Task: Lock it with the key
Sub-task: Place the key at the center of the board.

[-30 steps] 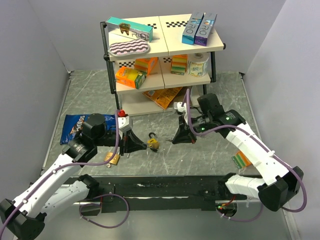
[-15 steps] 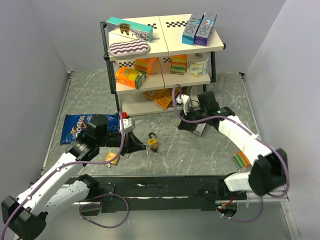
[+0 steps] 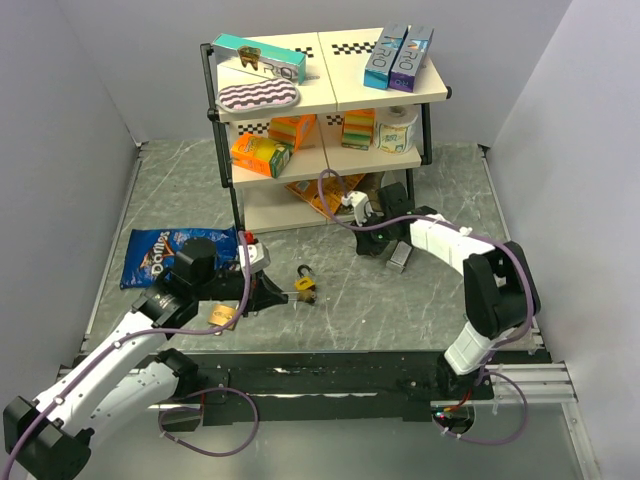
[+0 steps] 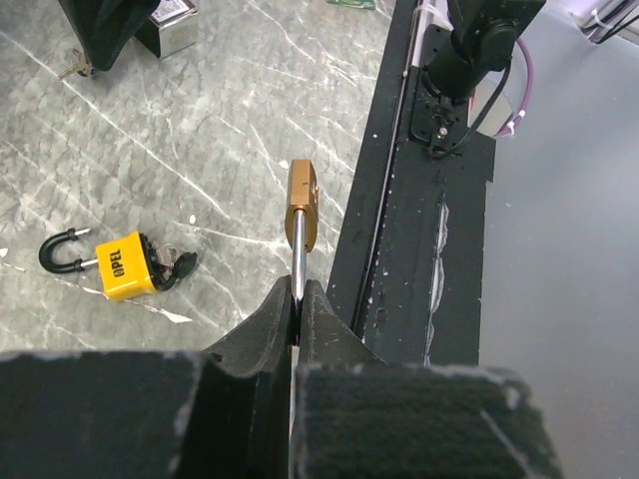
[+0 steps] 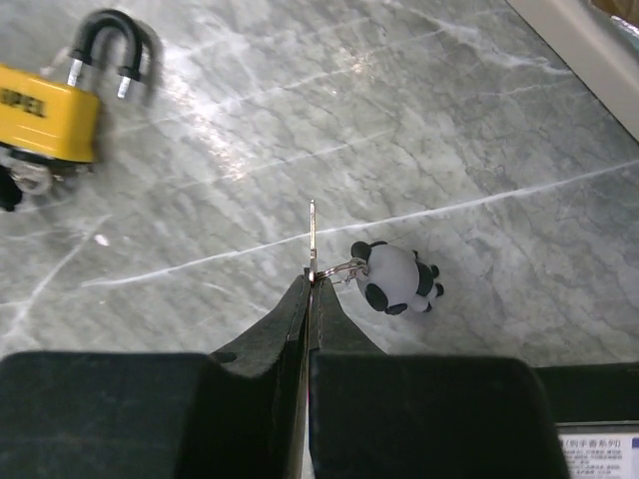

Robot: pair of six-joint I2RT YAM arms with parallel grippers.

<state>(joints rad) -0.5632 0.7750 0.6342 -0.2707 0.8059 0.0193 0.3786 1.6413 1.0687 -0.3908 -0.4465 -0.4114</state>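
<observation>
Pincers both grip; left pincer (image 4: pixel 297 295), just left of the yellow padlock (image 3: pixel 306 287) as before, pinches a brass piece (image 4: pixel 303 205) by its silver stem; the yellow padlock lies unmoved on the surface (image 3: pixel 180 190); right pincer (image 5: pixel 311 284), nipping the key (image 5: pixel 312 235) with its panda charm (image 5: pixel 396 279), has moved down and back toward the shelf unit.

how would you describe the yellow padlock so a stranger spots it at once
From the shelf unit at the back of the marble table, come forward to the middle, where the yellow padlock lies flat. Its black shackle and black lettering set it apart from the plain brass padlock pinched in the left hand.
</observation>
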